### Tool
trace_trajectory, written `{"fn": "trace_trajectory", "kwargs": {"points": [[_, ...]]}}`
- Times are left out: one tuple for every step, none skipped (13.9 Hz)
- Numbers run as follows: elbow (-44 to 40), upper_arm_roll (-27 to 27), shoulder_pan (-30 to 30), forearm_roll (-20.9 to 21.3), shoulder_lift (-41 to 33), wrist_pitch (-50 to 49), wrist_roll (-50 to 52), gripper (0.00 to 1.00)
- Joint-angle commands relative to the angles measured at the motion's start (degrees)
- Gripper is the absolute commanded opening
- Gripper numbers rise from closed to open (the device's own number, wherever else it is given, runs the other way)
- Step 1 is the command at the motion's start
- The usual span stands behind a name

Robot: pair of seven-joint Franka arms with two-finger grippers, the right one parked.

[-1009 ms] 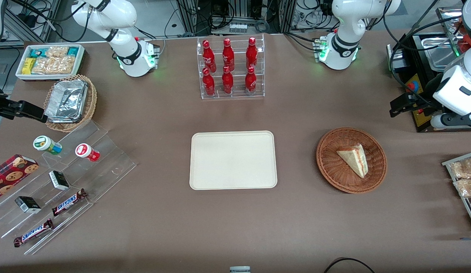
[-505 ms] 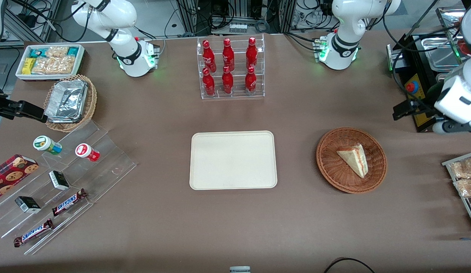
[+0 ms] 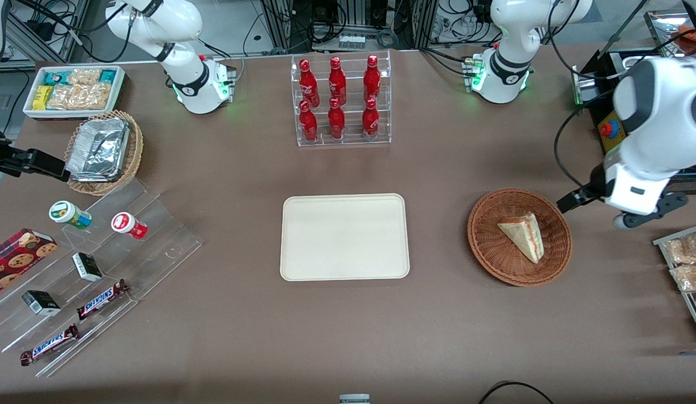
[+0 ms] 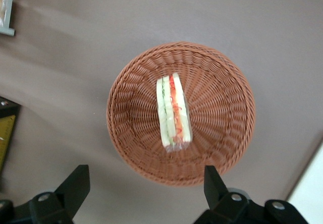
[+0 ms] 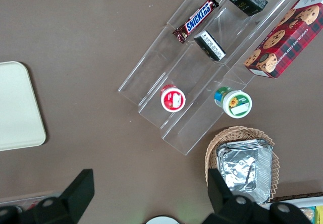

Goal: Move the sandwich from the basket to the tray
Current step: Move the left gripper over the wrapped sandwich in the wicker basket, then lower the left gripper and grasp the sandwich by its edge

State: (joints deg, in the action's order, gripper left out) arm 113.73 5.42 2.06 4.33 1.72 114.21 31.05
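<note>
We record the sandwich [image 3: 523,234] lying on its side in the basket [image 3: 496,252], cut edge with red and green filling showing in the left wrist view [image 4: 173,114]. The basket [image 4: 222,133] stands on the brown bench [image 3: 437,336], well apart from the cream tray [image 3: 344,236], which carries nothing. The gripper [image 4: 145,183] hangs above the bench just beside the basket, toward the working arm's end, its fingers [image 4: 214,181] spread wide and holding nothing.

Brown matte surface [image 3: 224,336], evenly lit w/ soft shadows. Farther from front camera than bottle rack [image 3: 342,101]: metal frames, cables [image 3: 348,22], grey floor [image 3: 0,90] at surface's edge.
</note>
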Motion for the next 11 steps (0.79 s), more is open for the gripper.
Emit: {"fn": "trace_trajectory", "kwargs": {"points": [[7.01,0.82,-0.13,1.73,-1.73,7.22,7.86,1.00],[8.25,0.82,-0.13,1.73,-1.55,8.82,9.19,1.00],[8.87,0.91,-0.13,1.73,-0.59,9.36,10.50,1.00],[9.05,0.91,-0.13,1.73,0.20,9.36,10.95,1.00],[9.14,0.91,-0.13,1.73,0.82,10.14,10.96,1.00],[9.23,0.91,-0.13,1.73,1.35,11.20,11.04,1.00],[9.14,0.91,-0.13,1.56,2.66,11.47,11.05,1.00],[9.14,0.91,-0.13,1.47,3.71,12.86,11.13,1.00],[9.23,0.91,-0.13,1.12,4.68,14.18,11.22,1.00],[9.14,0.91,-0.13,1.03,6.00,14.80,11.40,1.00],[9.14,0.91,-0.13,0.86,7.14,15.94,11.48,1.00]]}}
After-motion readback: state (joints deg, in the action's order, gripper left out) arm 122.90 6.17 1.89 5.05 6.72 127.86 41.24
